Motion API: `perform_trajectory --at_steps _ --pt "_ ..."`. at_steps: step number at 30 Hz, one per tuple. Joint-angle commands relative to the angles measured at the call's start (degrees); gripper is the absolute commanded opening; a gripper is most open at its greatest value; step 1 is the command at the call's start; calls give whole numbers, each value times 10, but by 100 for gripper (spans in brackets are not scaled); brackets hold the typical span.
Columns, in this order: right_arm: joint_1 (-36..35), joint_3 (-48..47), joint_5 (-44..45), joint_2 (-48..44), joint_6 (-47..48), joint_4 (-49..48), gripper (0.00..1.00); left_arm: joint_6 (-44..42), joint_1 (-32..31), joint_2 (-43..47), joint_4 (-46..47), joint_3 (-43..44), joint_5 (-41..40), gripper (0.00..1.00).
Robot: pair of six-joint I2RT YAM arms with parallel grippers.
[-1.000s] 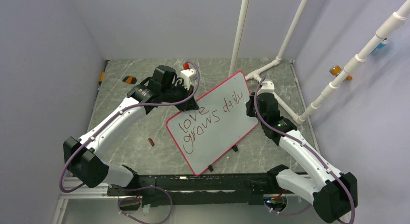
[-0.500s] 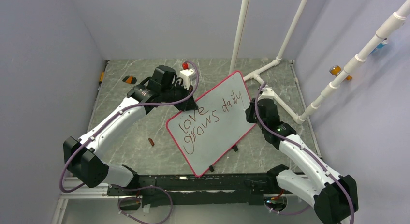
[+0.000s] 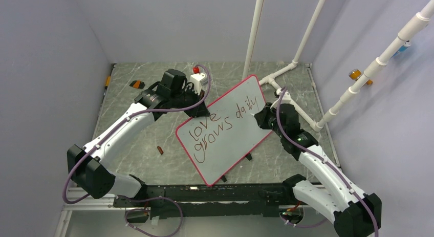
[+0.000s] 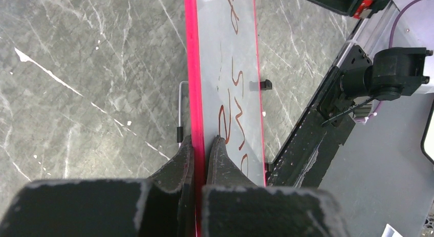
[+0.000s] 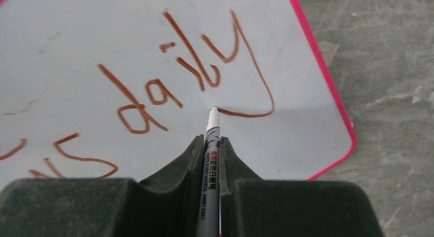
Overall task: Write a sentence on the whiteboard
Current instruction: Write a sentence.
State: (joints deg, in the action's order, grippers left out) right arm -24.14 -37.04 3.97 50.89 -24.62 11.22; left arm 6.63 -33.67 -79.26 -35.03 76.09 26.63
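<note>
The whiteboard (image 3: 225, 145) with its red-pink frame stands tilted mid-table and bears the sentence (image 3: 215, 128) "love grows daily" in dark red cursive. My left gripper (image 3: 203, 110) is shut on the board's upper left edge; in the left wrist view its fingers (image 4: 217, 157) clamp the red frame (image 4: 192, 68). My right gripper (image 3: 260, 116) is shut on a grey marker (image 5: 211, 160). The marker's white tip (image 5: 213, 113) touches the board (image 5: 286, 139) at the end of the tail of the "y" in "daily" (image 5: 194, 73).
White pipes (image 3: 307, 37) rise at the back and right. A red-and-white object (image 3: 197, 73) and an orange-black item (image 3: 136, 84) lie at the back left. A small dark red piece (image 3: 160, 150) lies left of the board. Two black clips (image 3: 247, 156) sit at its lower edge.
My right gripper with the marker has moved left and down over the board's right edge, drawing the tail of the "y". The left arm and board have held still.
</note>
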Motion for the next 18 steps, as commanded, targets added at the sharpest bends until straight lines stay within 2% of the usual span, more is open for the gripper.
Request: perform_trajectory --at_steps 1,9,18 --pt "-6 -53 -41 -37 -12 22 0 -123 -4 8 34 -5 -57 0" --pt "-6 -86 -7 -131 -14 114 0 -129 -4 2 29 -3 -49 0" --pt "-7 -106 13 -183 -4 165 0 -151 -5 -14 10 1 -31 0"
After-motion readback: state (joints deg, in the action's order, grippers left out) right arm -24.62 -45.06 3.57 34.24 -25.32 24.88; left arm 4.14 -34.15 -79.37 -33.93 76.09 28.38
